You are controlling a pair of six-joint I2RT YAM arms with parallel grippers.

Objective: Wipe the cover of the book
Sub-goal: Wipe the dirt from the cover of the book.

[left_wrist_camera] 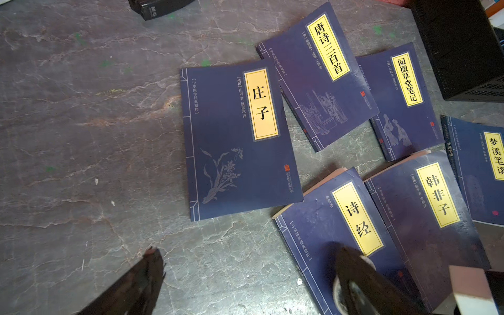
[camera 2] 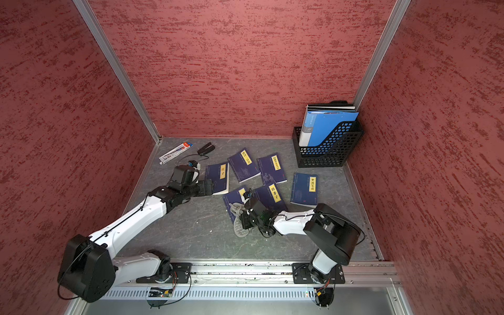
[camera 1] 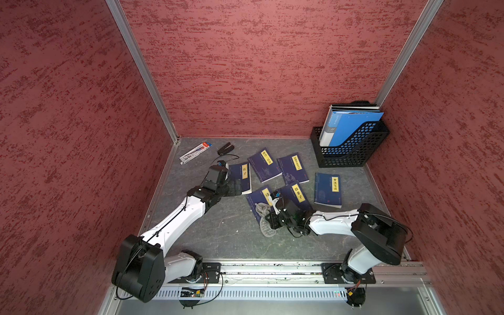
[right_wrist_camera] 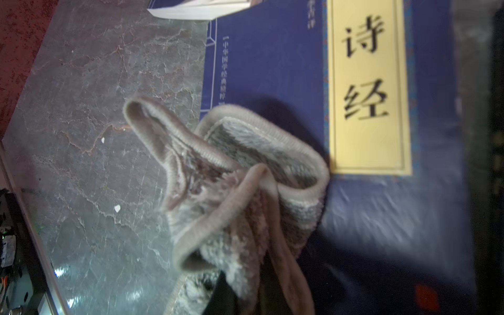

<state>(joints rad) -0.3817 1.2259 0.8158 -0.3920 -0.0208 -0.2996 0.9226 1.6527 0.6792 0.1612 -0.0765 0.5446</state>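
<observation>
The book [camera 1: 257, 197] [camera 2: 234, 195] is dark blue with a yellow title label and lies flat near the middle of the table. Its cover fills about the right half of the right wrist view [right_wrist_camera: 272, 68]. A crumpled grey cloth [camera 1: 264, 218] [camera 2: 240, 226] [right_wrist_camera: 240, 177] drapes over the book's near left edge and onto the table. My right gripper [camera 1: 274, 218] [right_wrist_camera: 241, 291] is shut on the cloth. My left gripper [camera 1: 236, 188] [camera 2: 207, 188] [left_wrist_camera: 248, 253] is open and holds nothing. It hovers by the near edge of another blue book [camera 1: 242, 177] [left_wrist_camera: 237, 141].
Several more blue books [camera 1: 327, 189] lie around the wiped one, one [camera 1: 296, 195] overlapping its right side. A black mesh file holder [camera 1: 351, 147] with blue folders stands at the back right. A pen box [camera 1: 195, 152] and a black stapler [camera 1: 225, 148] lie at the back left.
</observation>
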